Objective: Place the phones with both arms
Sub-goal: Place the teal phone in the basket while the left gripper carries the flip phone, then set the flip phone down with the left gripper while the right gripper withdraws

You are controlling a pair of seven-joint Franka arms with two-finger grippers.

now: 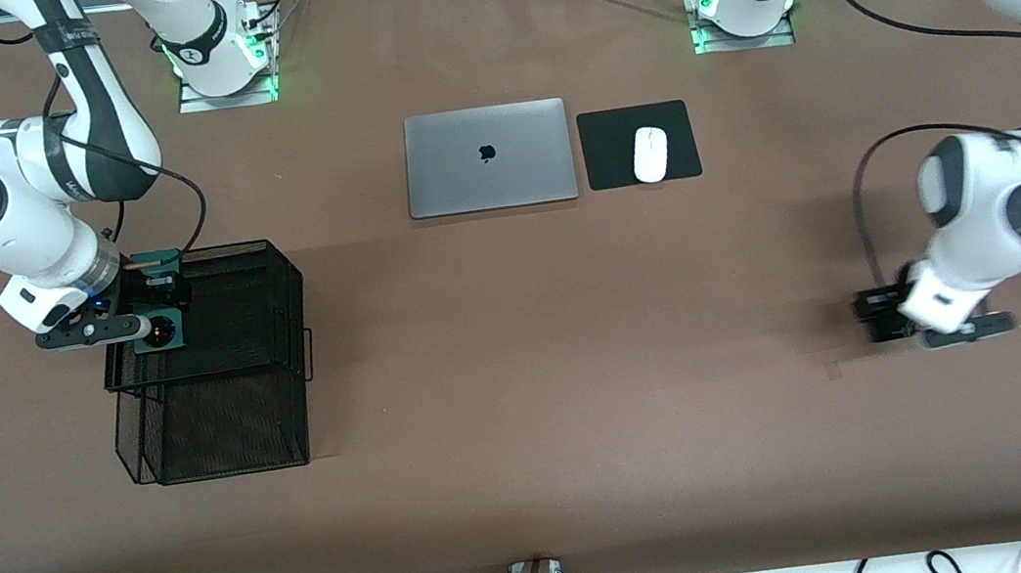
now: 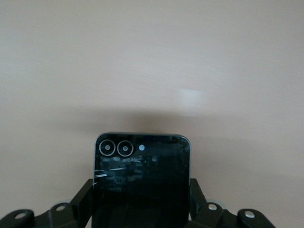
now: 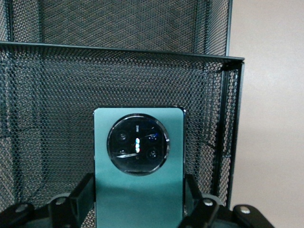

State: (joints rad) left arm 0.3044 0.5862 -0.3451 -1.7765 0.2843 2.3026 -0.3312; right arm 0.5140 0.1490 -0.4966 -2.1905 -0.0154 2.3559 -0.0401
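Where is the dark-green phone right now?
The dark-green phone is held in the right gripper over the black mesh rack at the right arm's end of the table, camera ring visible in the right wrist view.

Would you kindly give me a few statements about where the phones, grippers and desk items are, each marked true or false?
1. The right gripper holds the dark-green phone over the black mesh rack. True.
2. The left gripper is open with nothing in it. False: it is shut on the black phone.
3. The white mouse lies on the black mouse pad. True.
4. The laptop stands open. False: its lid is closed.
5. The black phone is inside the mesh rack. False: it is at the left arm's end of the table, over bare tabletop.
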